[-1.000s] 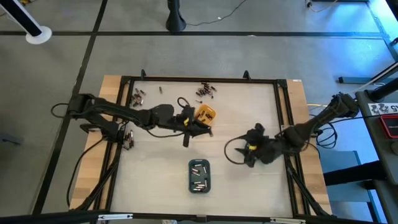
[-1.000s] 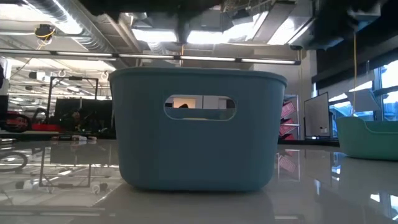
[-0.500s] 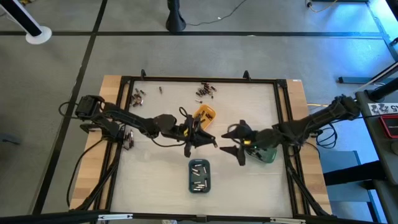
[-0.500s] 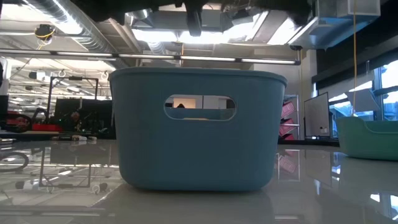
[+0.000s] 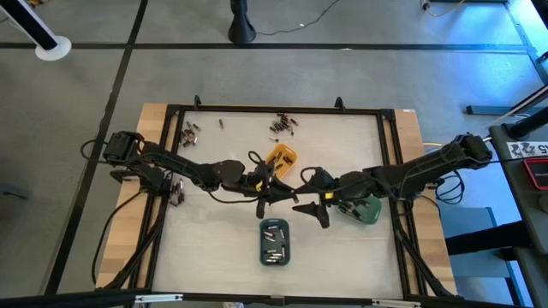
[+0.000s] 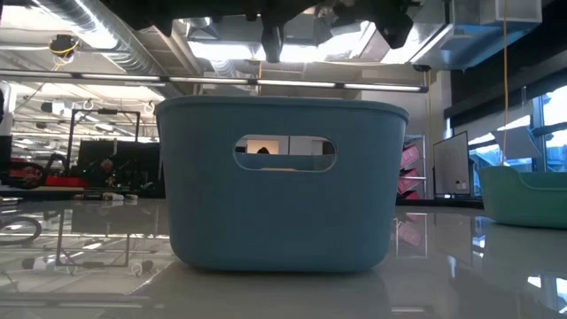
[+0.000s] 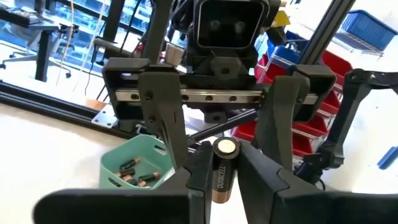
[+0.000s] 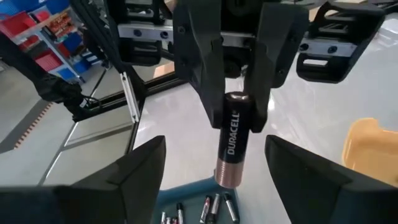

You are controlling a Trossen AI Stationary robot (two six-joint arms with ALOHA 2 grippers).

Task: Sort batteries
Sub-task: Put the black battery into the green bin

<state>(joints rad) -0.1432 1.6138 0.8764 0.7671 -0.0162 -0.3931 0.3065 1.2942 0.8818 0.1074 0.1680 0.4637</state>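
Batteries: one copper-and-black cylindrical cell sits clamped in the left pincer; both wrists show it, the right one above the slate-blue oblong tray, right pincer apart.

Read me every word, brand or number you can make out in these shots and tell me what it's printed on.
"DURACELL": on the black-and-copper battery pinched in the left end effector, read in both wrist views.
Small batteries in the green tray and the blue tray: markings too small to read.
A white sign at the high view's right edge: too blurred to read.
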